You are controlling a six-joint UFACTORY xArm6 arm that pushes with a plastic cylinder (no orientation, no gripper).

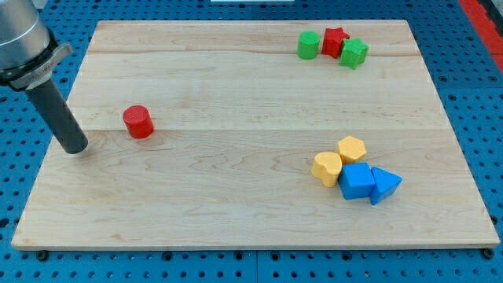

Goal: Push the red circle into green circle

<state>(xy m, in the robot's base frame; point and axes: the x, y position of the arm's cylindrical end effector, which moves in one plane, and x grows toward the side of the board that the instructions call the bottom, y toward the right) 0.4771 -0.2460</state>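
No claw here, just rod, so nothing to open or close. My tip [77, 148] sat just left of red circle [137, 122], slightly lower, not touching. Green circle [307, 45] was far right of red circle and higher, touching red star [335, 39]. Risk imo: off-centre shove, red circle rolls off line, clips star or green star [354, 53] instead.

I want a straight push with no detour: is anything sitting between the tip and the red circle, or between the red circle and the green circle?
Nothing visible blocks either stretch. My tip stands just to the view's left of the red circle, bare board between them. From there to the green circle at the view's top right, the board is clear; the red star lies beyond it.
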